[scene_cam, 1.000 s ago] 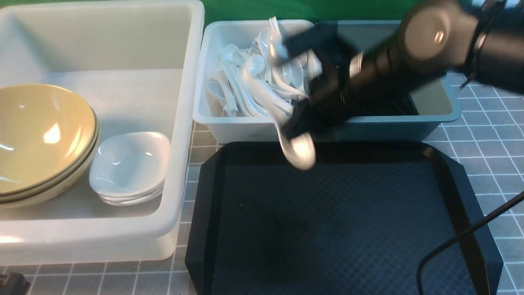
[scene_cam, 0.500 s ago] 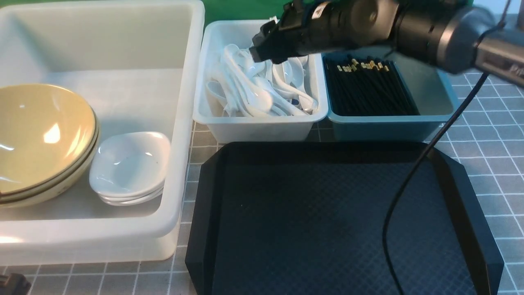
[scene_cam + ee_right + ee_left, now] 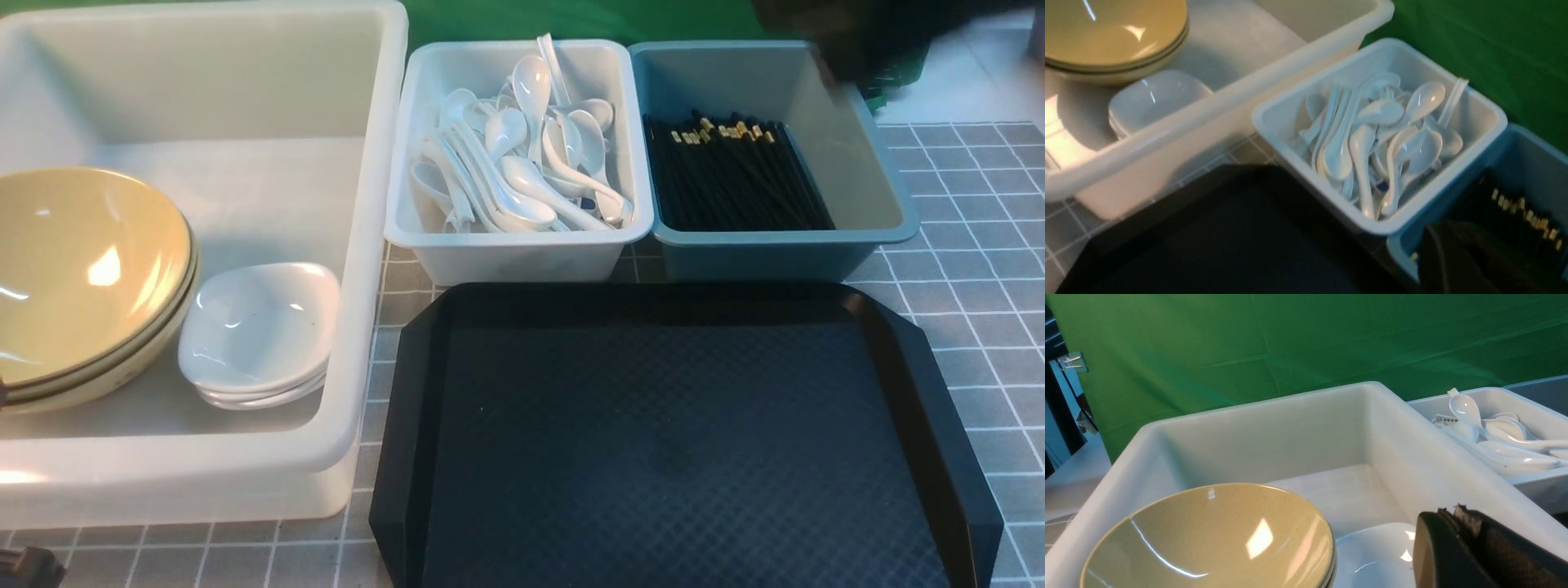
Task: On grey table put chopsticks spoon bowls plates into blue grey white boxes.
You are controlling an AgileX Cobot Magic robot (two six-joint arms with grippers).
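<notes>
The left gripper shows in the left wrist view and at the front view's near left corner. Its dark padded fingers are pressed together on nothing, and it hangs in front of the large white tub. The right gripper is a dark blurred mass at the edge of the right wrist view. It is closed and empty, above the teal-blue box. The front view catches only a dark smear of the right arm in its far right corner.

That front view lays out everything else on the grey table. The bowls are stacked in the tub's left part, with the stacked plates just beside them. The spoons are heaped in the pale grey-white box. The chopsticks lie side by side in the teal-blue box, gold ends towards the far wall. The black tray sits nearest, in front of the two small boxes. The left wrist view adds the green backdrop behind the tub.
</notes>
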